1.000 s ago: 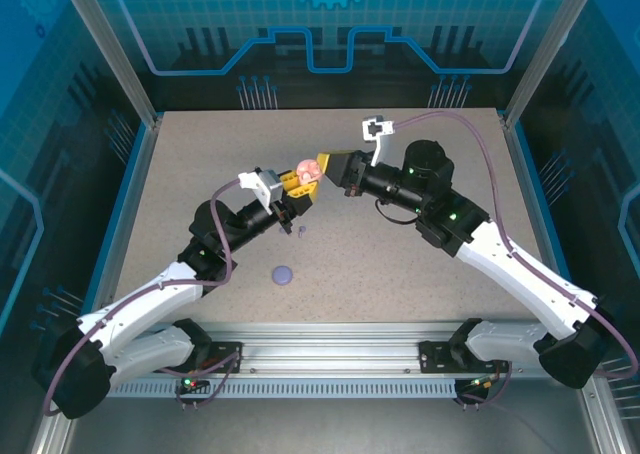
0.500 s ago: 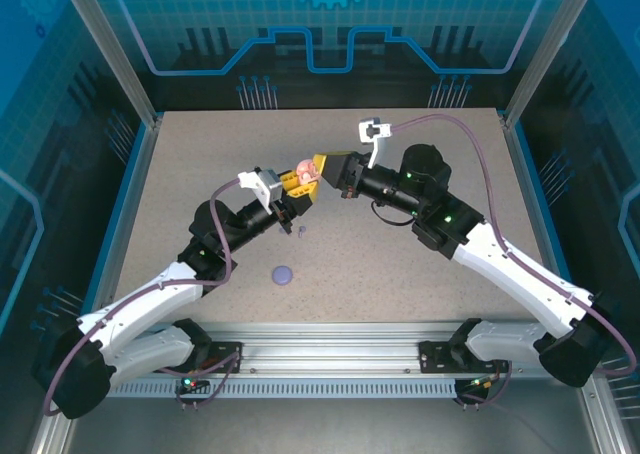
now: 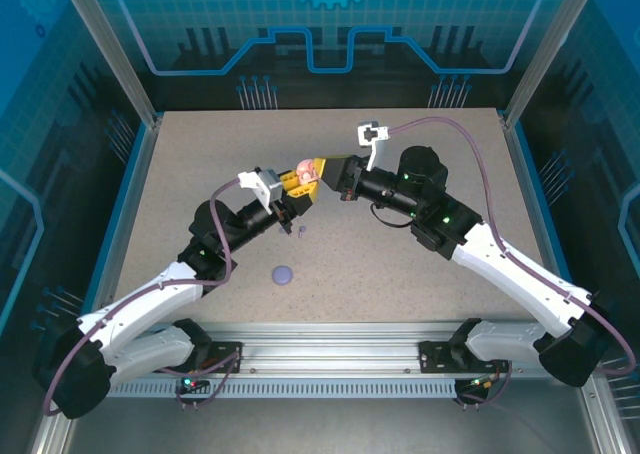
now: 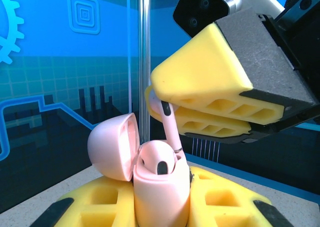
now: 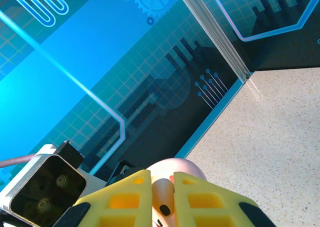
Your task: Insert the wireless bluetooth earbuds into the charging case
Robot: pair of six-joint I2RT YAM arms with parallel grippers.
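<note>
- pink earbud: tiny, light, slick hard plastic. right gripper is pinched shut on its head, stem tip down at a slot of the pink case.
- pink case: lid open, clamped in the left gripper, held above the table.
- Best hold is the head; it will likely twist or slip.
- Table is flat and speckled. purple case and purple bud lie apart, with plenty of room.

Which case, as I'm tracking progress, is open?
The pink case, lid flipped back, held by the left hand; the purple case lies closed on the table.
</note>
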